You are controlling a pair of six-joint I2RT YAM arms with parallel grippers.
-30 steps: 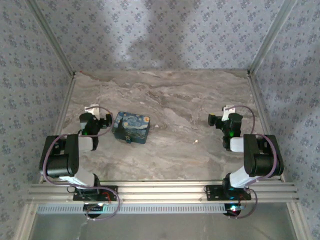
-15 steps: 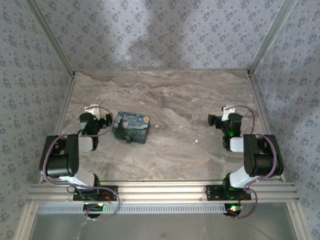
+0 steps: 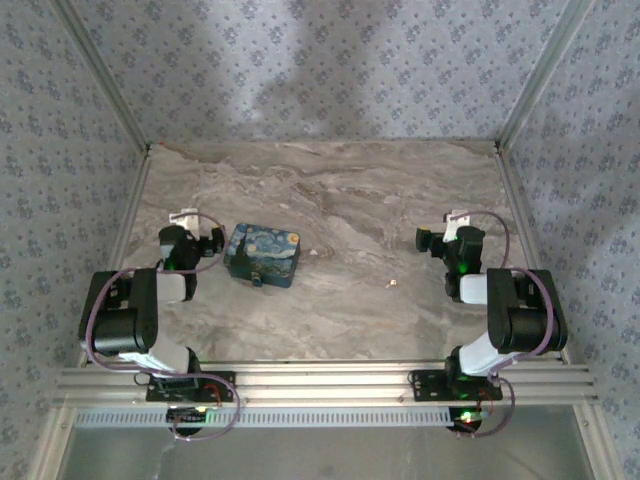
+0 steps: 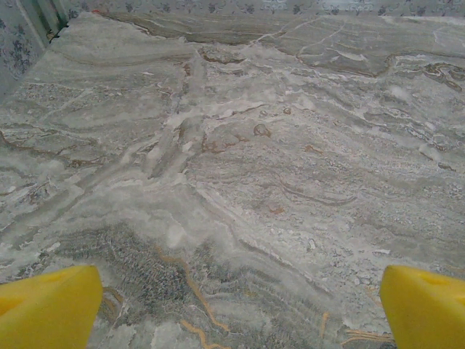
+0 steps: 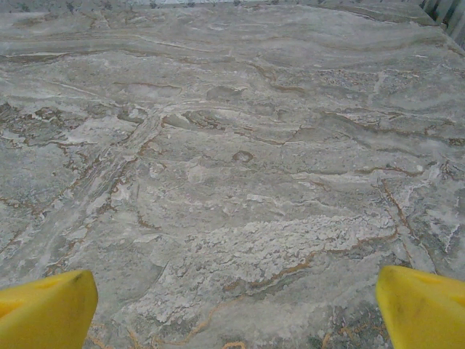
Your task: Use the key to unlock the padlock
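Nothing has shifted since the earlier frames: both arms sit folded and the things lie where they lay. The left pincer (image 3: 190, 238) stands wide open and empty, its yellow fingertips (image 4: 45, 305) framing only bare counter (image 3: 340, 190) in its wrist view. The right pincer (image 3: 450, 240) is likewise spread wide with nothing between its fingertips (image 5: 421, 302). Both point toward the far wall. A blue painted box sits just to the right of the left pincer, close beside it and well apart from the right one, so the left arm is plainly nearer. Its long axis runs roughly across the counter, dipping slightly toward the near right, and its dark nub sits on the near edge, facing the arm bases. The key (image 3: 390, 284) is a pale speck out on open counter between the arms, closer to the right pincer, lying to its left and a little nearer the bases. It is too small to tell which way it points. By that layout, the right arm looks suited to fetching the key and the left to steadying the box.
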